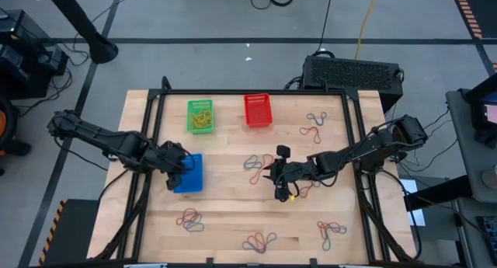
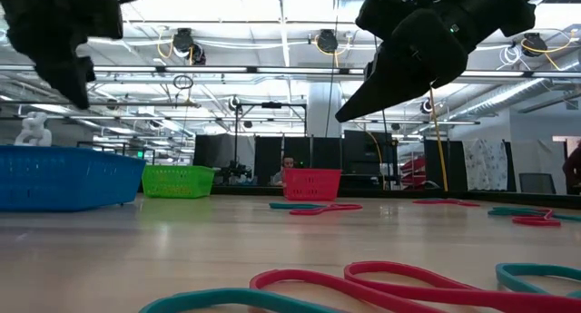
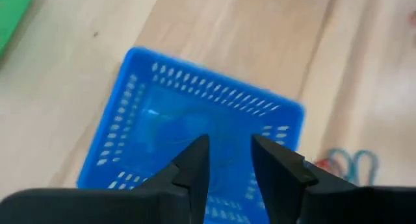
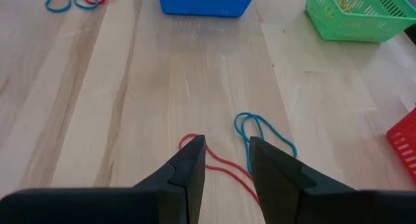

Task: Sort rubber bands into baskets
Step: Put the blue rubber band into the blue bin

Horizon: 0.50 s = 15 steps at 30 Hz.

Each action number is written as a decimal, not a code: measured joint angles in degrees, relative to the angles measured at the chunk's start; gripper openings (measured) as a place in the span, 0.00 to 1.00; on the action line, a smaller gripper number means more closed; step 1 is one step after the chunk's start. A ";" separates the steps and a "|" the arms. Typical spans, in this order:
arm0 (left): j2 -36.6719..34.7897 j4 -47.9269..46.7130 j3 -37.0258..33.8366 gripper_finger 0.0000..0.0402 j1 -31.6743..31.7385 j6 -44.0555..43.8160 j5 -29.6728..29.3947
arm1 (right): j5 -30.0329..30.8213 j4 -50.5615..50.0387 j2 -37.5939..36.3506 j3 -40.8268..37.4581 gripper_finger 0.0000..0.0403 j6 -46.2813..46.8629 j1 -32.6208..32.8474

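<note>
My left gripper (image 1: 177,165) (image 3: 231,162) hangs open over the blue basket (image 1: 194,179) (image 3: 214,78), with nothing between its fingers. A pale blue loop (image 3: 153,113) shows blurred on the basket's floor. My right gripper (image 1: 272,172) (image 4: 227,159) stands open near the table's middle. It slants down above a red rubber band (image 4: 218,164) and a blue rubber band (image 4: 263,136), which lie flat on the wood. The green basket (image 1: 200,116), with yellow bands in it, and the red basket (image 1: 258,110) stand at the far side.
Other clusters of rubber bands lie at the far right (image 1: 314,124), the near left (image 1: 190,219), the near middle (image 1: 260,241) and the near right (image 1: 332,229). A black frame rail (image 1: 353,136) borders the wooden table.
</note>
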 joint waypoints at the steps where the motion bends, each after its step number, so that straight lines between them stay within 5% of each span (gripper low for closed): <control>1: -0.03 1.85 0.09 0.30 0.02 -0.01 -0.03 | 0.00 0.00 0.00 0.00 0.28 0.00 0.00; 8: 3.87 26.73 0.19 0.30 -0.38 10.09 -0.07 | 0.00 0.07 0.00 -0.02 0.28 0.02 0.00; 15: 17.83 50.14 0.27 0.30 -2.99 28.72 0.04 | -0.25 -0.85 0.00 -0.02 0.28 0.68 0.66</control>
